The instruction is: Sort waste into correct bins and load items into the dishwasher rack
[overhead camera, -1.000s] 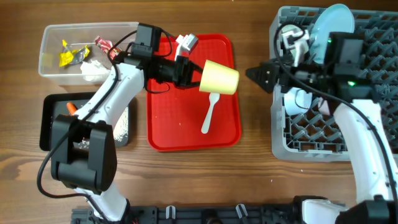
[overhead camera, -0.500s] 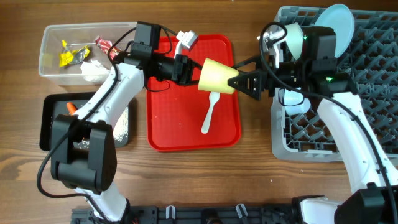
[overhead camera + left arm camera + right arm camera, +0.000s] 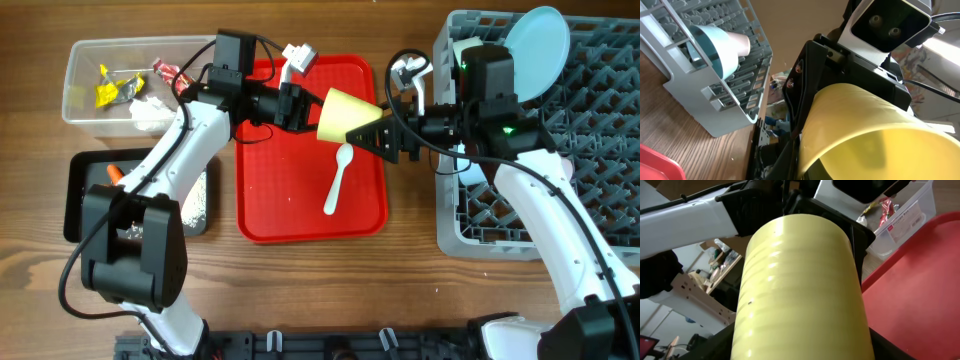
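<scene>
The yellow cup (image 3: 340, 118) lies on its side in the air above the red tray (image 3: 300, 215). My left gripper (image 3: 305, 108) is shut on its rim end. My right gripper (image 3: 368, 133) is open, with a finger on each side of the cup's narrow end. The cup fills the right wrist view (image 3: 800, 290) and the left wrist view (image 3: 865, 130). The white spoon (image 3: 337, 180) lies on the red tray. The dishwasher rack (image 3: 600, 100) holds the pale blue plate (image 3: 535, 35) and a pale cup (image 3: 472, 52).
The clear tub (image 3: 80, 60) at the back left holds a yellow wrapper (image 3: 108, 90), a red wrapper (image 3: 165, 70) and tissue (image 3: 150, 115). The black tray (image 3: 78, 190) holds the carrot (image 3: 116, 174) and rice (image 3: 198, 200).
My right gripper has moved left from the rack to the cup, and its fingers now flank the narrow end. My left gripper has kept the cup nearly still.
</scene>
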`<state>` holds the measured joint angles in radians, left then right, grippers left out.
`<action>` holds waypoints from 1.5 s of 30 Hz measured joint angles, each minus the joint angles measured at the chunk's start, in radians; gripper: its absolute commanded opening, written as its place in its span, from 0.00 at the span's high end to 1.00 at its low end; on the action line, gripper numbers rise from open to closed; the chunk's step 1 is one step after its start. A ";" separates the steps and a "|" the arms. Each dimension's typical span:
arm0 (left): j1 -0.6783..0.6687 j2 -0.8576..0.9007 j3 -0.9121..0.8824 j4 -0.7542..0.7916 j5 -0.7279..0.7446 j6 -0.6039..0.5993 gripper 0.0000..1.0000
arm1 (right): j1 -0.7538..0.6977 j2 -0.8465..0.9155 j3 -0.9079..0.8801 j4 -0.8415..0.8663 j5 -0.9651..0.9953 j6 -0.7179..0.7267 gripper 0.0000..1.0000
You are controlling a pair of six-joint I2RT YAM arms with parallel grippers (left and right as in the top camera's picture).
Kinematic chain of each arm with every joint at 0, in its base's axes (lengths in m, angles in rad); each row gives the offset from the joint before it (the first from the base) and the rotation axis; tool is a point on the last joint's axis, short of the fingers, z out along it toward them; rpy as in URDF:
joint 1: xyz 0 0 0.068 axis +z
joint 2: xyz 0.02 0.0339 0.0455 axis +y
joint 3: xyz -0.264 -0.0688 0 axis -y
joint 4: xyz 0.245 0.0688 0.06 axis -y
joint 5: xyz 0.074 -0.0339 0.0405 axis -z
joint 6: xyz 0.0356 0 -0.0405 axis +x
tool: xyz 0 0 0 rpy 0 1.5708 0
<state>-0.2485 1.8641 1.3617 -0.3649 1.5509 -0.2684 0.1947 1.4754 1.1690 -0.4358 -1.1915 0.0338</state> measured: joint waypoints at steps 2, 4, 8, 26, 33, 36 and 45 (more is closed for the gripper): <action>0.000 0.000 0.000 0.000 0.000 0.000 0.96 | 0.000 0.000 0.000 0.000 0.003 0.004 0.37; 0.000 0.000 0.000 0.001 0.000 0.000 0.87 | 0.000 0.000 0.000 0.005 0.003 0.006 0.38; 0.000 0.000 0.000 0.002 -0.001 -0.013 0.60 | 0.000 0.000 -0.001 0.043 0.008 0.023 0.43; 0.000 0.000 0.001 -0.013 -0.174 -0.019 0.00 | -0.190 -0.041 -0.002 -0.035 0.289 0.101 0.41; 0.000 0.000 0.001 -0.125 -0.355 -0.016 0.00 | -0.190 -0.042 -0.002 -0.039 0.308 0.101 0.41; 0.000 0.000 0.001 -0.141 -0.473 -0.014 0.00 | -0.190 -0.042 -0.002 -0.043 0.319 0.101 0.41; -0.046 0.000 0.001 -0.174 -0.845 -0.015 0.00 | -0.190 -0.042 -0.002 -0.079 0.363 0.100 0.41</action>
<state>-0.2943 1.8641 1.3628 -0.5385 0.7055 -0.2832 0.0048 1.4330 1.1671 -0.5148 -0.8284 0.1341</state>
